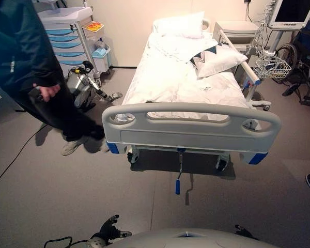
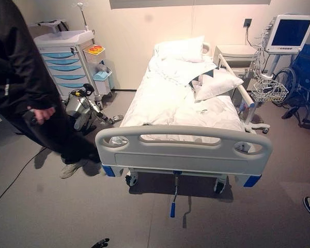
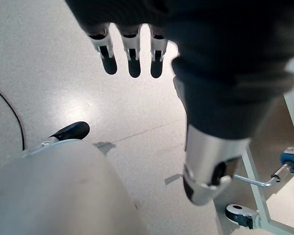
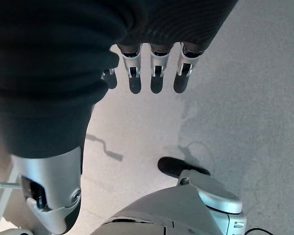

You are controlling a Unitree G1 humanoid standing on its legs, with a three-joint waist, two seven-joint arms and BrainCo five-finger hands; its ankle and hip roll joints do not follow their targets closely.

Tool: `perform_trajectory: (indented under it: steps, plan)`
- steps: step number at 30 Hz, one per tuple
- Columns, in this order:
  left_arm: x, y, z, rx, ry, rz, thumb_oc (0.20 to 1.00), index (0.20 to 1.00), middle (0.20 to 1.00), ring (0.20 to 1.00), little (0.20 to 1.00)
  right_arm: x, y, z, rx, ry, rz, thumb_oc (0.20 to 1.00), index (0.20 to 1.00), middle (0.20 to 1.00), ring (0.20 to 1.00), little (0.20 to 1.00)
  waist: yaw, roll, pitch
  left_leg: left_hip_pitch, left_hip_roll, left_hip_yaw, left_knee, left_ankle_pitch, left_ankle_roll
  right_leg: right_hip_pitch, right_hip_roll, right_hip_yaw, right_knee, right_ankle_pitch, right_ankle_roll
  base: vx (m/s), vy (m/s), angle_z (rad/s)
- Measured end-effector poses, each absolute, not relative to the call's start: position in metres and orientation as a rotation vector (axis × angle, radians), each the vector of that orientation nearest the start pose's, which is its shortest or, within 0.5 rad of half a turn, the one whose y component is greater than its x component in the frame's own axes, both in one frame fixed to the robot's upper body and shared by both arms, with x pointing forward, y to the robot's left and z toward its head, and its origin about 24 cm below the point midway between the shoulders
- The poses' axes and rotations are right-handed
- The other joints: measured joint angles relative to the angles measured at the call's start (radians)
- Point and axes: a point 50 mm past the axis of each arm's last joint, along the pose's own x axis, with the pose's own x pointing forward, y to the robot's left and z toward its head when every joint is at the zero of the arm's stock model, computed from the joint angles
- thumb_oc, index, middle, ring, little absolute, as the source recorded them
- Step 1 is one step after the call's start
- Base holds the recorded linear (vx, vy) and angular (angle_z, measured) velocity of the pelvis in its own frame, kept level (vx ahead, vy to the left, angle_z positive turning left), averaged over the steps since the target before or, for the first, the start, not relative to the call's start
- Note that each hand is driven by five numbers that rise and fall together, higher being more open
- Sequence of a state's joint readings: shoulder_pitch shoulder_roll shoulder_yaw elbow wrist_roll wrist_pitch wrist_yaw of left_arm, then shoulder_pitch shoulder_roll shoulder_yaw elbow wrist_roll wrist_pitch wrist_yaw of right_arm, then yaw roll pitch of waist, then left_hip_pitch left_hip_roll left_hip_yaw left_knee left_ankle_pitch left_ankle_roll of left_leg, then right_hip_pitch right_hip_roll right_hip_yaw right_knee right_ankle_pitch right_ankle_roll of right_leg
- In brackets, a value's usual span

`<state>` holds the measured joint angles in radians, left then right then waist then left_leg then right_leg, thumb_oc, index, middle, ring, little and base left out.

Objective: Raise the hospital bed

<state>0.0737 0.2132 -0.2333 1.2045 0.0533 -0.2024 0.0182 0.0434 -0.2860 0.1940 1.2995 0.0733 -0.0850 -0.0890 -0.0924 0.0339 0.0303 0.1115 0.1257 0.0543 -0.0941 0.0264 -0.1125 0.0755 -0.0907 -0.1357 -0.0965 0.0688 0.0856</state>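
Both hands hang low over bare floor, holding nothing: left hand [image 3: 137, 54] with fingers straight and relaxed, right hand [image 4: 157, 63] the same. Crank [image 1: 179, 174] sticks out from under the footboard [image 1: 191, 121], blue grip [image 2: 172, 209] toward the robot, long axis running straight out from the bed [image 2: 175, 103] along the floor line. It lies ahead of both hands, well apart, roughly centred between them; judged slightly nearer the left, but not by much. Bed lies flat, pillows [image 2: 188, 49] at the far end. Beyond: person [image 1: 26, 62] at left, drawer cart [image 2: 67, 59], monitor [image 2: 289, 33] at right.
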Motion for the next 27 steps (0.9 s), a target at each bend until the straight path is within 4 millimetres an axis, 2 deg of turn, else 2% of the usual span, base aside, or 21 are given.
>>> perform_trajectory:
  steps: [27]
  plan:
    - [0.0810, 0.2092, -0.1628, 0.333, 1.086, -0.130, 1.000, 1.000, 1.000, 1.000, 1.000, 0.0634, -0.2544, -0.1609, -0.334, 1.250, -0.134, 1.000, 1.000, 1.000, 1.000, 1.000, 0.000, 0.001, 0.007, 0.001, 0.003, -0.001, 0.000, -0.001, -0.001, 0.005, 0.003, -0.008, 0.000, -0.003, -0.001, 0.00, 0.000, 0.00]
